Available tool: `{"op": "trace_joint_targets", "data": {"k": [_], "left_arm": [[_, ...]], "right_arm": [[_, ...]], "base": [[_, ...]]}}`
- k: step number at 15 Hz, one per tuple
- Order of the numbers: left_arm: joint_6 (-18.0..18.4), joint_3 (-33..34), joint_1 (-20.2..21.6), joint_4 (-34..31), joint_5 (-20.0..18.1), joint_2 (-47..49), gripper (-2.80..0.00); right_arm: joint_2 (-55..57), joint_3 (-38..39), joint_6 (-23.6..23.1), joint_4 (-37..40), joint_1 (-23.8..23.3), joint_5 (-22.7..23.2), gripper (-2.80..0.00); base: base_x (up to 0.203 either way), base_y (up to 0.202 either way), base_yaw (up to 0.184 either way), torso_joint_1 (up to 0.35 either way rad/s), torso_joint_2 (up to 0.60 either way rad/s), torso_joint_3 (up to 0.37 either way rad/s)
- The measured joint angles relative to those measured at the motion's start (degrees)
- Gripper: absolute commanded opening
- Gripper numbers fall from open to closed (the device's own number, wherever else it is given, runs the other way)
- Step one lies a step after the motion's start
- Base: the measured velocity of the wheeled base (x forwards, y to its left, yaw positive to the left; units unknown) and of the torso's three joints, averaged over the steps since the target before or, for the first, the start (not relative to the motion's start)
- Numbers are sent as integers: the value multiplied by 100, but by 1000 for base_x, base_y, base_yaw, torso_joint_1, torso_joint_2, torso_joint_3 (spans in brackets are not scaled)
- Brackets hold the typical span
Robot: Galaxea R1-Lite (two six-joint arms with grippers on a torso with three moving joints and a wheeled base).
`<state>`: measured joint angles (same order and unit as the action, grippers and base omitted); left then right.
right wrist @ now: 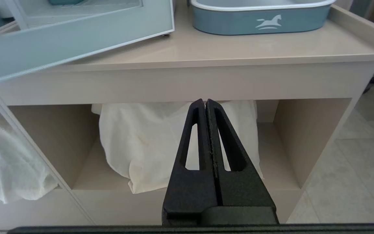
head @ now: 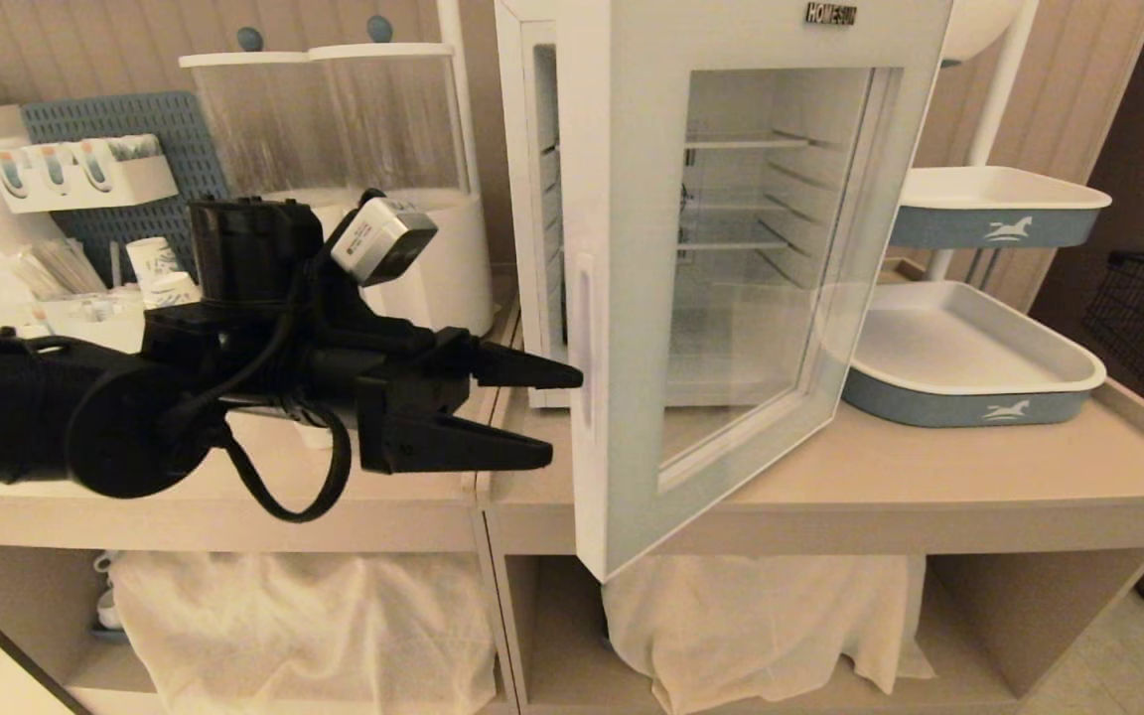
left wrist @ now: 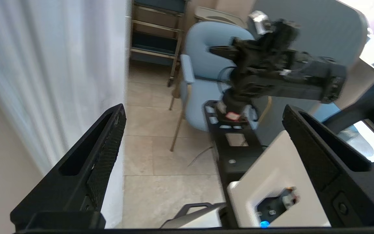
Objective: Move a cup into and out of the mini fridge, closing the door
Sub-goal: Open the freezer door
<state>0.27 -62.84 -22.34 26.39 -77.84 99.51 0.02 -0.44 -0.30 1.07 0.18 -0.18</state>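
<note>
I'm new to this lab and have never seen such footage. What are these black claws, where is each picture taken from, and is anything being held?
They are a two-armed robot's grippers. The wide picture comes from its head camera: the left gripper, open and empty, hangs beside the handle edge of the mini fridge door, which stands swung open on the counter. Two blue-and-white trays sit to the right. The other two pictures come from cameras on the wrists. The left wrist's shows its spread fingers with nothing between them. The right gripper is shut, holding nothing, parked low before the counter's cloth-filled shelf.

head high, wrists low, door [head: 731, 298] shared
</note>
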Motion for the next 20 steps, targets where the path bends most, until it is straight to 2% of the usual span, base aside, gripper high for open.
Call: {"op": "trace_joint_targets", "data": {"k": [6,10,13,15,18,20], "left_arm": [[-11,486,-1093,-6,646,-615,0],[15,1027,-1521,9,692,-1050,0],[195,1356,-1406,105,976,-1471,0],[381,1390,-1084,122,1229,-1587,0],[382,1152,-581,117,1363,-1486,0],[311,854,-391,117,1518,-1233,0]], "right_arm": [[0,0,-2,-8,-5,0,-280],[0,0,0,-2,-5,0,-280],[0,0,0,3,-5,0,-280],[0,0,-1,5,-5,1,-280],[0,0,0,5,0,0,-280],[0,0,-2,5,-7,2,-280]], "base": [[0,0,0,0,0,0],[0,0,0,0,0,0],[0,0,0,0,0,0],[0,0,0,0,0,0],[0,0,0,0,0,0],[0,0,0,0,0,0]]}}
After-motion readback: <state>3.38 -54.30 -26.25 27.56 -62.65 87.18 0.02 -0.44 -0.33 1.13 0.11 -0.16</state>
